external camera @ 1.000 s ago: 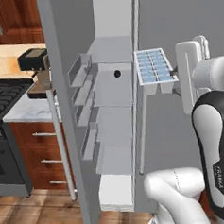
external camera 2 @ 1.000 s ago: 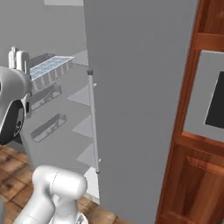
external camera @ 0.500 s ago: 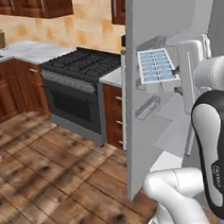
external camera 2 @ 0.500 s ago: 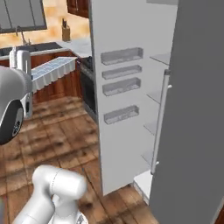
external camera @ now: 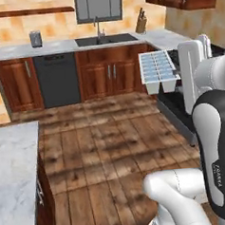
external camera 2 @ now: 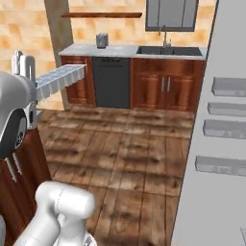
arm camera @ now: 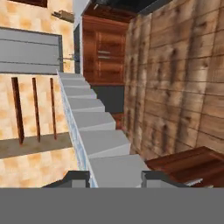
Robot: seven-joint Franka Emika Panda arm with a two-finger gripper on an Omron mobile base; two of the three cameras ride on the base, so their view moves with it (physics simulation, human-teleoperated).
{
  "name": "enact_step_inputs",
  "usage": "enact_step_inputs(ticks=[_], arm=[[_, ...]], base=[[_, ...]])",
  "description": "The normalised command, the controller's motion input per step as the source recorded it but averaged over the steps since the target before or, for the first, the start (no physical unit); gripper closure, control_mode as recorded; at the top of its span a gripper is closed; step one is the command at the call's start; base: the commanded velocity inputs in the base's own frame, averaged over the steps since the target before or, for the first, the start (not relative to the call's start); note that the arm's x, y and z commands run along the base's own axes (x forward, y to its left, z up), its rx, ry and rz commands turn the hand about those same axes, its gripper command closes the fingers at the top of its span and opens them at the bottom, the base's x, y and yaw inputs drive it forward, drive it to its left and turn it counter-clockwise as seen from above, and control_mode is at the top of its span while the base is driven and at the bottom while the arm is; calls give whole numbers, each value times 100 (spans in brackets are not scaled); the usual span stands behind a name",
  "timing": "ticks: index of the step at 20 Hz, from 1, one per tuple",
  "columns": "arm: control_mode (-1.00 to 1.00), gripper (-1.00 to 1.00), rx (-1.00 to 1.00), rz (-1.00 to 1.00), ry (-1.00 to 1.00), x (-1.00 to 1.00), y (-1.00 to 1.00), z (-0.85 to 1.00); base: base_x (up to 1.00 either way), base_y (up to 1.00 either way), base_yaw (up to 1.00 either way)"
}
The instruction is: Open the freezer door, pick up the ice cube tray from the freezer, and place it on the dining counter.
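Note:
The ice cube tray (external camera: 158,70), white with pale blue cells, hangs in the air at chest height, roughly level. My gripper (external camera: 179,75) is shut on its near end. From the right base view the tray (external camera 2: 60,79) sticks out to the right of the gripper (external camera 2: 36,91). In the hand view the tray's underside (arm camera: 97,127) runs away from between the two fingertips (arm camera: 77,177). The dining counter (external camera: 13,164), veined marble on a red-brown base, lies low at the left, well apart from the tray. The freezer door (external camera 2: 211,202) stands open at the right, its inner bins showing. The freezer itself is out of view.
Wood floor (external camera: 112,143) spreads ahead. Along the back wall run wooden cabinets with a dark dishwasher (external camera: 58,80), a sink with tap (external camera: 99,38), a metal canister (external camera: 35,38) and a knife block (external camera: 140,23). A stove (external camera: 173,105) stands behind the tray at the right.
The whole picture has swung away from the freezer to the kitchen's sink wall and floor, so the base has turned. The tray stays in the gripper in the same pose.

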Motion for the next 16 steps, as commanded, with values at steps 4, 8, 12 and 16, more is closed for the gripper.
enact_step_inputs(ticks=[4,8,12,16], arm=[[100,100,0,0,0,0,0,0],[100,100,0,0,0,0,0,0],[100,100,0,0,0,0,0,0],[100,100,0,0,0,0,0,0]], base=[[-13,0,100],[-12,0,100],[-10,0,100],[0,0,100]])
